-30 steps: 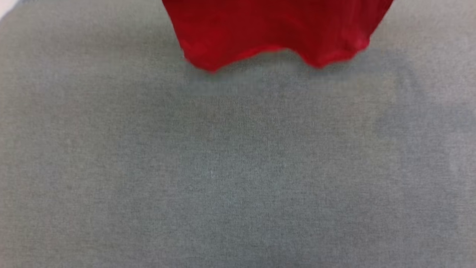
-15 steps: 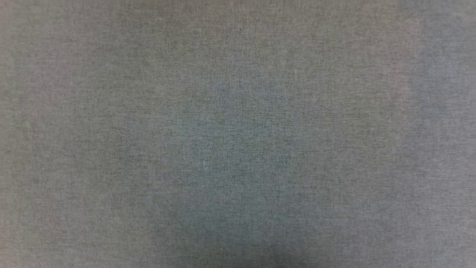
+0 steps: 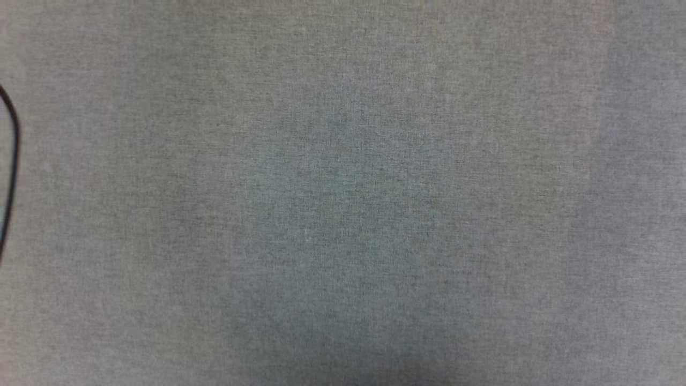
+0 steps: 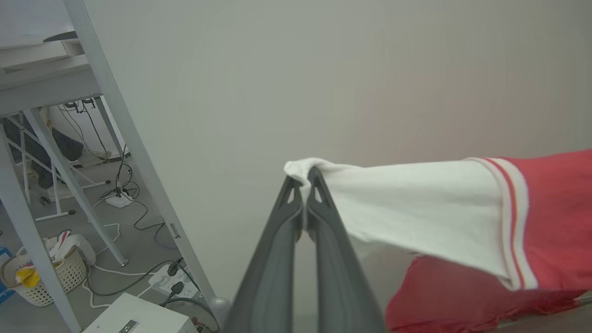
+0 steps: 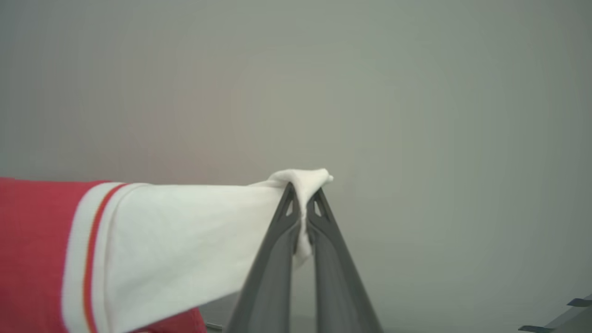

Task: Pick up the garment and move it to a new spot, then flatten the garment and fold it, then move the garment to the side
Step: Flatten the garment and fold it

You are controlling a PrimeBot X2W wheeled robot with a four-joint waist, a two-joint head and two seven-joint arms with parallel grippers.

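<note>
Surroundings: the head view looks down on a grey woven surface [image 3: 343, 193], with a thin dark curved line [image 3: 14, 161] at its left edge; I cannot tell what that line is.

Left wrist view: slanted grey frame legs [image 4: 115, 115] stand at the left in front of a pale wall [image 4: 286, 74]. On the floor beyond them lie loose cables [image 4: 134, 217], a power strip [image 4: 162, 277], a white basket [image 4: 55, 277] with cloth in it and a white box [image 4: 138, 319]. None of this lies between the hands.

Right wrist view: plain wall behind, and a dark fitting [image 5: 564, 319] in the lower right corner.

Left hand [image 4: 305, 178]: fingers pressed together, pinching the bunched end of one white sleeve of the garment [image 4: 416, 212]. Right hand [image 5: 303, 192]: fingers likewise clamped on the end of the other white sleeve.

The garment is held up in the air in front of the wall. Each sleeve runs taut away from the fingertips to red-and-white striped trim [image 4: 513, 222], then to the red body. Its long axis runs sleeve to sleeve, roughly level. Red cloth hangs below the sleeve.
</note>
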